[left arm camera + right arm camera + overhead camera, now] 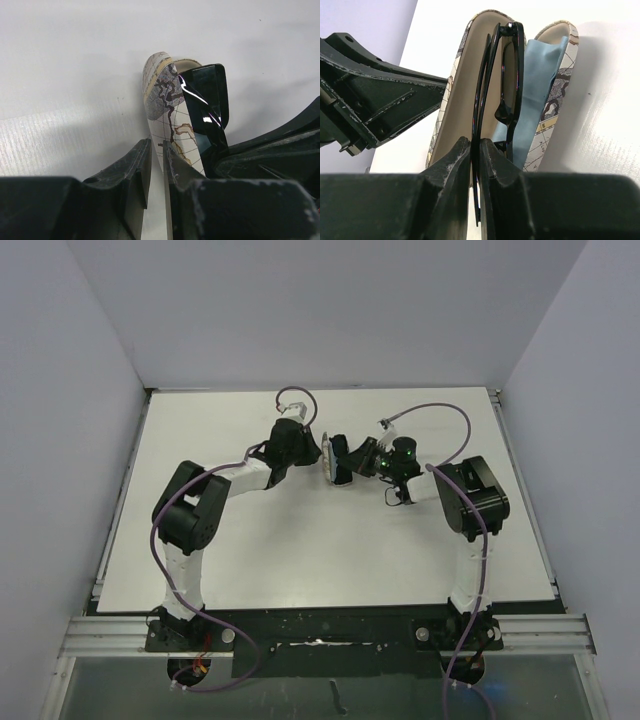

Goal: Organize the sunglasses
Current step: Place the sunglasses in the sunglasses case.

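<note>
"Where are the sunglasses?"

"The sunglasses (503,111) are folded up. They stand on edge inside the open case (460,100), by the beige inside of one half. A blue cloth (540,80) lies in the other half, just beside them."

"Who holds them?"

"The right gripper (475,150). Its two fingers are pinched almost together on the thin black arms."

"And the left gripper?"

"The left gripper (157,150) is nearly closed too. It holds nothing; its fingertips are at the outside of one wall of the case, the one with the map picture."

"Where is all this?"

"Over the middle of the white table (250,560), where both arms meet. I cannot tell if the case touches it."
</note>
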Controlling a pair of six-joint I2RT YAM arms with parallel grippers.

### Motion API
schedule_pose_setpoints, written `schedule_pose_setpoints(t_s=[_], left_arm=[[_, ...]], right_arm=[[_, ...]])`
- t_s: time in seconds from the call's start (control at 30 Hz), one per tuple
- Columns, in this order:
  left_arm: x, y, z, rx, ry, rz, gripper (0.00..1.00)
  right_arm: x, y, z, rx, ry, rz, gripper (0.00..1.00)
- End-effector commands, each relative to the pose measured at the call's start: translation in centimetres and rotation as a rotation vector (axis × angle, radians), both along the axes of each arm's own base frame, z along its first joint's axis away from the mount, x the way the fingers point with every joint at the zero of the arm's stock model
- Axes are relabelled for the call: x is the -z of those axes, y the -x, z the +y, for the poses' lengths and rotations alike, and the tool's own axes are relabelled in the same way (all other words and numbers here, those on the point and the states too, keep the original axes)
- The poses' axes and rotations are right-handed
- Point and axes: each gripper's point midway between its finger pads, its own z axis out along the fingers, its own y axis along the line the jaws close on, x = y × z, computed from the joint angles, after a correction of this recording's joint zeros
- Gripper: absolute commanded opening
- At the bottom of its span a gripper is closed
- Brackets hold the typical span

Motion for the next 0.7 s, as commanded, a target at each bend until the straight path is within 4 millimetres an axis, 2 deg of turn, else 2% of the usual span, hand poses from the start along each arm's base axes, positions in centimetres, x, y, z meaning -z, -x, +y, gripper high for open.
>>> schedule_pose_setpoints(t_s=[0.0,0.67], left_arm=[[-4.15,-0.81,0.10,-0.005,0.039,-0.086,0.15],[-4.41,-0.63,0.37,-0.007,0.032,-0.089,0.15]], right_arm=[[-1.56,-1.05,0.10,-0.004,-0.031,-0.072,0.00],[-0.66,-1.31,0.47,-0.012,-0.071,-0.052,0.00]])
